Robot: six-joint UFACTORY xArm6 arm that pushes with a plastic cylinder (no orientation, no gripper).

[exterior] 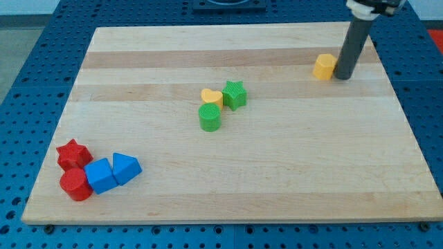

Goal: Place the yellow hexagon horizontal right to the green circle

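Note:
The yellow hexagon [323, 66] lies near the view's top right of the wooden board. My tip [344, 76] stands right beside it, on its right side, touching or nearly touching it. The green circle [210, 117] lies near the board's middle, far to the left of and below the hexagon. A yellow heart [212, 97] sits just above the green circle, and a green star [234, 94] sits to the heart's right.
A red star [72, 153], a red circle [75, 185], a blue cube [101, 175] and a blue triangular block [125, 167] cluster at the view's bottom left. The board's right edge [401, 111] lies close to my tip.

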